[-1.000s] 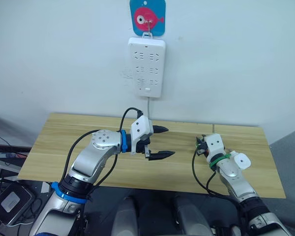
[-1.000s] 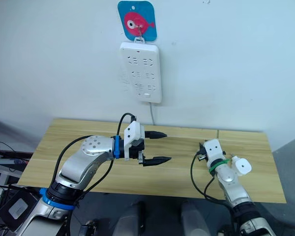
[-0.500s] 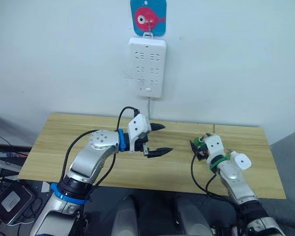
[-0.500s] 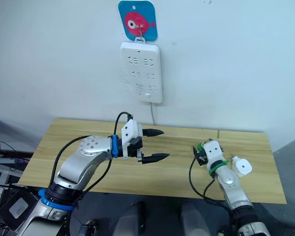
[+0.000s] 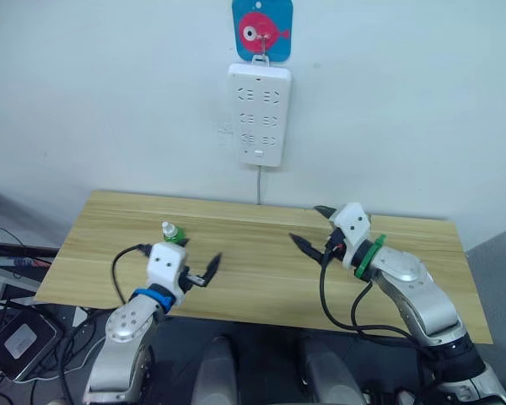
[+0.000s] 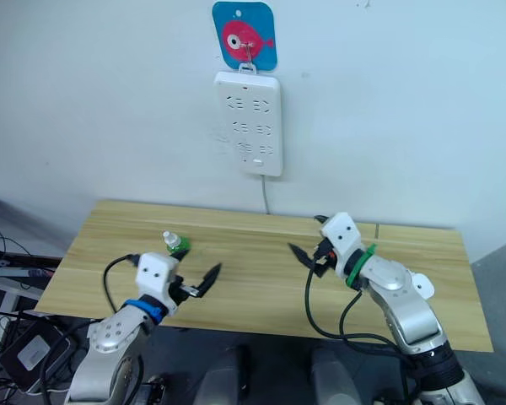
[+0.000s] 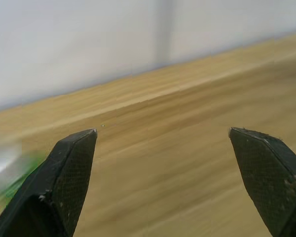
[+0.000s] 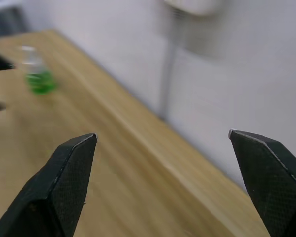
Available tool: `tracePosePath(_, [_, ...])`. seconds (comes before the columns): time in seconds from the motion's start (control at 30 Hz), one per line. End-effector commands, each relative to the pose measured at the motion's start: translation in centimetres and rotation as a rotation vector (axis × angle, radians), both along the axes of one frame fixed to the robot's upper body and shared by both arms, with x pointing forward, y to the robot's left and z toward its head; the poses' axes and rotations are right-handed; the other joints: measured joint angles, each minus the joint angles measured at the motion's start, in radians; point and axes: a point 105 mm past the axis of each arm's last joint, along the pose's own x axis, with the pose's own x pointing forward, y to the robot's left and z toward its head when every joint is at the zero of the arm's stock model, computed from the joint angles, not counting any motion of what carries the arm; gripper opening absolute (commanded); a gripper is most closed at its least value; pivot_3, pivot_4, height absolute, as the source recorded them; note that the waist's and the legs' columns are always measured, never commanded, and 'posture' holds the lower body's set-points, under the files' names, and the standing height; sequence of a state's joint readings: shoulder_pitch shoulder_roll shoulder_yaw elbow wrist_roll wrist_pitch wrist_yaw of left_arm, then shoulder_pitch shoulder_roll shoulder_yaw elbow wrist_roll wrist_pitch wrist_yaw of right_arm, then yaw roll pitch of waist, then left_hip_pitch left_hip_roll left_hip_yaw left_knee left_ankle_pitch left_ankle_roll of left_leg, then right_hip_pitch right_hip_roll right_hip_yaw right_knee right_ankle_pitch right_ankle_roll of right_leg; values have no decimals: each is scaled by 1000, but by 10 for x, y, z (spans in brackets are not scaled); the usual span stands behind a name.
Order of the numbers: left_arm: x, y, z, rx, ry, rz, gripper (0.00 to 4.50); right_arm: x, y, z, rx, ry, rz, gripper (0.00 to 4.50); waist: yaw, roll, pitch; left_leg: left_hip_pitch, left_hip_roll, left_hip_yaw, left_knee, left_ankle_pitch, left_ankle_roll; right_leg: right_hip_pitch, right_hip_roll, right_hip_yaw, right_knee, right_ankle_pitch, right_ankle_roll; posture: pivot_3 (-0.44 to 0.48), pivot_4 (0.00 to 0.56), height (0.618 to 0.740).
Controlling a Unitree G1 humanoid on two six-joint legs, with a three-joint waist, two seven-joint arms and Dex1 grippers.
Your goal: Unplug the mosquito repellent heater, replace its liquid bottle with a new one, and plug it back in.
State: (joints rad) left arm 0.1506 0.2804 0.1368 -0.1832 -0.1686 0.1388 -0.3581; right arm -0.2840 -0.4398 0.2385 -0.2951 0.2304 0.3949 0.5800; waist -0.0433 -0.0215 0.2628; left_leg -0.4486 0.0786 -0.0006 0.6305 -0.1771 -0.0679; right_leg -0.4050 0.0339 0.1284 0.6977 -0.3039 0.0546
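Green bottle (image 5: 173, 232) with a pale top stands on the tabletop (image 5: 253, 278) at far left, just beyond the spread, empty left end effector (image 5: 201, 272); that one should straddle its body squarely before pinching, while the right end effector (image 5: 310, 228), also spread, waits mid-table.

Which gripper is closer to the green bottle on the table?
The left gripper: it is open just beside the green bottle on the table's left half. The right gripper, also open, is farther off, right of the table's middle.
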Motion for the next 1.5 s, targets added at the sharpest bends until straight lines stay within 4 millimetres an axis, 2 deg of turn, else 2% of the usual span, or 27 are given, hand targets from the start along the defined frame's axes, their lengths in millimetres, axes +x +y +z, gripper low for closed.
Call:
tracePosePath(0.03, [-5, 21, -11, -27, -15, 158, 4500, -12, 25, 21, -7, -11, 172, 4475, 6, -1, 3, 0, 0, 1, 0, 0, 0, 0, 0, 0, 0, 0, 0, 23, 311, 740])
tracePosePath(0.23, [6, 25, -36, 7, -38, 260, 4500, -17, 40, 26, -61, -6, 278, 4475, 25, -3, 9, 0, 0, -1, -1, 0, 1, 0, 0, -1, 0, 0, 0, 55, 327, 740])
tracePosePath(0.57, [45, 45, -48, -21, -103, 375, 4500, -21, 46, 37, -93, -13, 352, 4475, 24, -6, 26, -1, 0, -1, -2, 0, 0, -1, 0, -3, -1, 0, 0, 24, 341, 740])
tracePosePath(0.8, [66, 54, -53, -54, -82, 407, 4500, -19, 43, 42, -113, -12, 342, 4475, 17, -6, 30, -1, 0, -3, -3, 0, 0, -1, 0, -5, -1, 0, 0, 6, 346, 740])
tracePosePath(1.13, [87, 48, -43, -92, -92, 344, 4500, -16, 38, 47, -116, -1, 314, 4475, 15, -6, 34, -2, 0, -3, -4, 0, 0, -1, 0, -5, -1, 0, 1, -1, 341, 740])
tracePosePath(1.23, [88, 46, -41, -86, -104, 329, 3911, -16, 39, 47, -115, -1, 310, 4500, 14, -6, 34, -2, 0, -3, -4, 0, 0, -1, 0, -5, -1, 0, 1, -1, 343, 740])
tracePosePath(1.4, [90, 44, -35, -78, -131, 316, 2435, -16, 40, 46, -101, 13, 300, 4500, 14, -7, 41, -2, 0, -3, -4, 0, 0, -2, 0, -5, -1, 0, 1, 3, 345, 740])
tracePosePath(1.43, [92, 45, -32, -72, -142, 313, 2256, -16, 39, 46, -94, 18, 296, 4500, 14, -7, 41, -2, 0, -3, -4, 0, -1, -2, 0, -5, -1, 0, 1, 3, 345, 740])
tracePosePath(1.5, [93, 44, -26, -49, -161, 297, 2250, -16, 39, 45, -75, 31, 280, 4500, 14, -7, 43, -2, 0, -3, -4, 0, -1, -2, 0, -5, -1, 0, 1, 7, 342, 740])
